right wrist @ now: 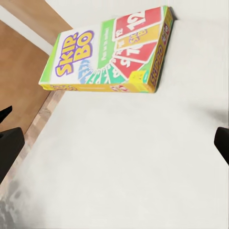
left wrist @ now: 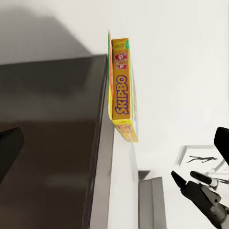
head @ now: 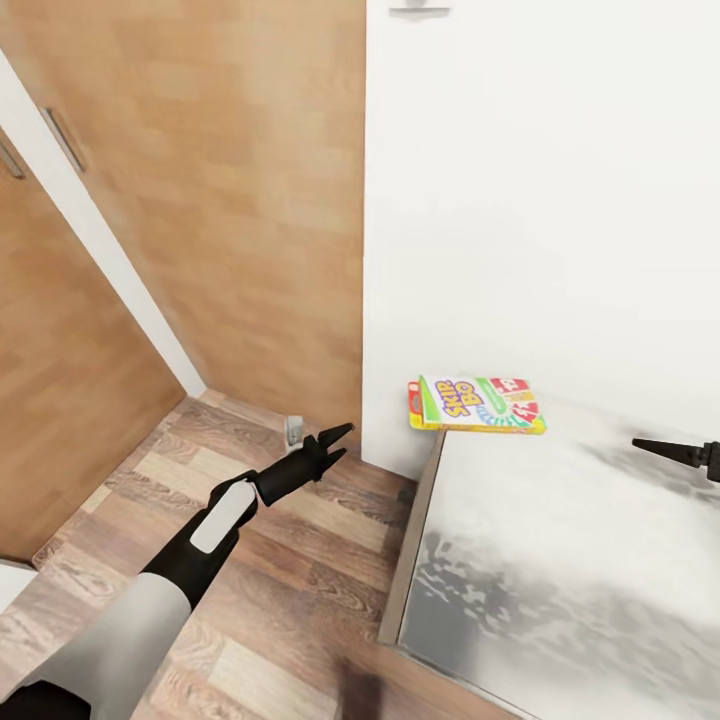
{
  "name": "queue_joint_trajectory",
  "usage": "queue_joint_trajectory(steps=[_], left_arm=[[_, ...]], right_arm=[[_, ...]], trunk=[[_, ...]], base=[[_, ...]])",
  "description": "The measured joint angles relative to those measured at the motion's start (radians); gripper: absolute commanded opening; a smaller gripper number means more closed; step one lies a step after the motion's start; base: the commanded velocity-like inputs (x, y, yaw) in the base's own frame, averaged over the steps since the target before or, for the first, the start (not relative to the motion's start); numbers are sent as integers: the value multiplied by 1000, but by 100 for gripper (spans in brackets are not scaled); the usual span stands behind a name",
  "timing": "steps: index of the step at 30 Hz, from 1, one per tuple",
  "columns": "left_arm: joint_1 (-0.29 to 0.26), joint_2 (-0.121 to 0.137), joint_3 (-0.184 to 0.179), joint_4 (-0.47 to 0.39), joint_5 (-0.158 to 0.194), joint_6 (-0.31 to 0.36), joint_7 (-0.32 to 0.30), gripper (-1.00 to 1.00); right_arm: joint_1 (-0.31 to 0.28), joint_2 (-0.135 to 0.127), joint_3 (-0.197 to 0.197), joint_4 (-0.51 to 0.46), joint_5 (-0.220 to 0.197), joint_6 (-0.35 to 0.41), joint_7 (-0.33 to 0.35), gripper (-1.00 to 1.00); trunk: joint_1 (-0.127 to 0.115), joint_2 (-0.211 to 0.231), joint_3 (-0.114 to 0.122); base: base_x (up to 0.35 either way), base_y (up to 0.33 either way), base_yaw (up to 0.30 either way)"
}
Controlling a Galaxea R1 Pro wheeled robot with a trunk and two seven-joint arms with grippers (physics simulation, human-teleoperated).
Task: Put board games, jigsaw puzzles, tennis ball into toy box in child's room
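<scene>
**Head view: SKIP-BO at bed corner, not yet grasped**

SKIP-BO box [head: 477, 404] lies flat at the far corner of the bed [head: 560, 560], against the wall [head: 540, 200], one end overhanging the bed's edge. Left gripper [head: 338, 443] hangs over the floor [head: 250, 600] beside the bed, fingers parted, empty. Right gripper [head: 660, 449]: one fingertip pokes in at frame edge, so head view can't tell; right wrist view shows fingers wide apart either side of the box [right wrist: 109, 50], well short of it.

Judgement: step is the pick. Use the overhang: bring the left in level, clamp across the thin edge. Avoid shoving the box along the wall.
</scene>
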Motion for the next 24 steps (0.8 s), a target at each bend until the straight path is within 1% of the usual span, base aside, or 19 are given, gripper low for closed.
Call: queue_joint_trajectory(steps=[6, 8, 11, 13, 14, 16, 17, 19, 24], left_arm=[[1, 1, -2, -1, -2, -7, -7, 100], [2, 1, -3, -1, -3, -11, -9, 100], [2, 1, -4, -1, -3, -12, -9, 100], [2, 2, -4, -1, -3, -13, -10, 100], [2, 2, -4, -1, -3, -13, -10, 100], [3, 2, -5, -1, -4, -14, -10, 100], [3, 2, -5, -1, -4, -14, -10, 100], [3, 2, -5, -1, -4, -14, -9, 100], [5, 2, -5, -1, -4, -15, -8, 100]], right_arm=[[3, 6, 1, -31, 0, 18, -3, 100], [10, 16, 1, -58, 0, 46, -6, 100], [14, 23, 1, -74, 1, 63, -8, 100], [20, 38, 0, -103, 1, 90, -18, 100], [20, 39, 0, -104, 2, 91, -18, 100], [24, 52, -2, -130, 2, 110, -33, 100], [24, 52, -2, -130, 2, 111, -33, 100], [27, 61, -4, -148, 2, 124, -52, 100], [30, 70, -5, -164, 2, 136, -75, 100]], trunk=[[0, 0, 0], [0, 0, 0], [0, 0, 0], [0, 0, 0], [0, 0, 0], [0, 0, 0], [0, 0, 0], [0, 0, 0], [0, 0, 0]], base=[[203, 161, 0], [227, 185, 0], [207, 168, 0], [152, 123, 0], [122, 98, 0], [97, 79, 0], [78, 63, 0], [62, 50, 0], [39, 31, 0]])
